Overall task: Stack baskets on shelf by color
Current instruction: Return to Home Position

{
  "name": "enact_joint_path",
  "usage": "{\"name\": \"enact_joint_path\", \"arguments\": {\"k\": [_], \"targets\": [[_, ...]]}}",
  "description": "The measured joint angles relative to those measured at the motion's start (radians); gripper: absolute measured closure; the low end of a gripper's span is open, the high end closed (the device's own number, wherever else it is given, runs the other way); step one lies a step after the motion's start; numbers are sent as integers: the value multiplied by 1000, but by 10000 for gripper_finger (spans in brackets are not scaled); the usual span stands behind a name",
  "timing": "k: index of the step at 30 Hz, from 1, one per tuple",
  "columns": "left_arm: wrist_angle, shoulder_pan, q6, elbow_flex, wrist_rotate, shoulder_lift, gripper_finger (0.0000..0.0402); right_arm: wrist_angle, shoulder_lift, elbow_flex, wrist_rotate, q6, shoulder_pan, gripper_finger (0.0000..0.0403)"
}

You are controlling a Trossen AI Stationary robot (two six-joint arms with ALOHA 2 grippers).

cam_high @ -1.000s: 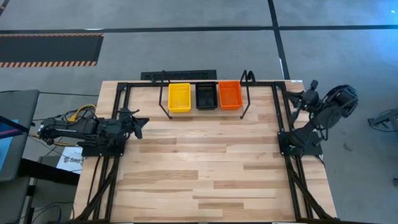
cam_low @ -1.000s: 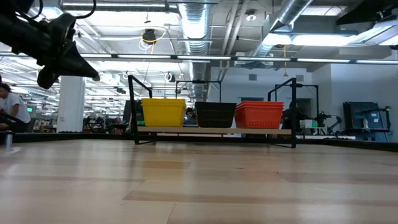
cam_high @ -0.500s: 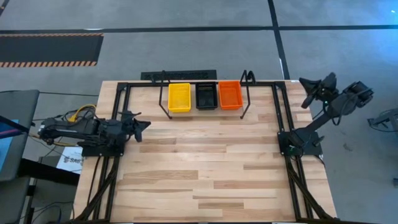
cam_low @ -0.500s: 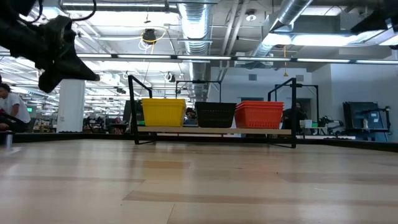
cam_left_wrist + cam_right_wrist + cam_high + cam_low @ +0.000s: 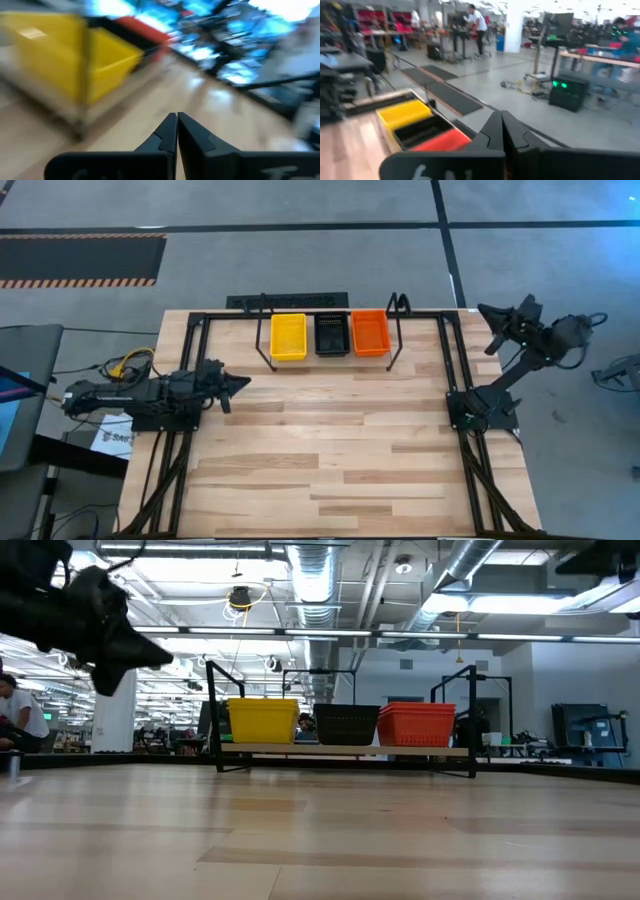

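Tabletop (image 5: 330, 450): light wood planks, grey floor all round it, an open workshop hall behind in the low view. You have nothing lying on the planks in front of the shelf.

Shelf (image 5: 345, 750): one low board on black wire hoops, standing at the far edge of the tabletop, centred.

Baskets on the shelf, counted by colour as you look from above:
- yellow stack (image 5: 288, 337), one, at the left end.
- black stack (image 5: 332, 334), one, in the middle.
- orange stack (image 5: 370, 332), one, at the right end.

That makes three stacks side by side, each just beside its neighbour, all upright. The low view shows layered rims on the orange stack, but you cannot count the baskets in each stack from these views.

Left claw (image 5: 238, 383): raised over the left side of the tabletop, pointing toward the middle, well apart from the shelf. Its wrist view shows the fingers pressed together with nothing between them.

Right claw (image 5: 490, 313): raised beyond the tabletop's right edge, near the far right corner, over the floor. Fingers pressed together here too, holding nothing.

Background: one person (image 5: 15, 710) far off at the left of the low view.
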Motion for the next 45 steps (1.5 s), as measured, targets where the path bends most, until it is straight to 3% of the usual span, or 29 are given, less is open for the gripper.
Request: {"name": "enact_joint_path", "arguments": {"k": [4, 11, 32, 41, 45], "targets": [[184, 64, 88, -67, 201, -27, 402, 205, 15, -11, -25, -165, -1, 403], [162, 185, 135, -67, 287, -21, 401, 300, 96, -17, -49, -266, 0, 403], [160, 215, 135, -68, 277, 25, 401, 331, 136, -15, -76, -228, -3, 403], [160, 215, 133, -69, 277, 25, 401, 322, 136, -15, -367, -335, -3, 403], [160, 215, 134, -69, 277, 25, 401, 324, 136, -7, -416, -401, -3, 403]]}}
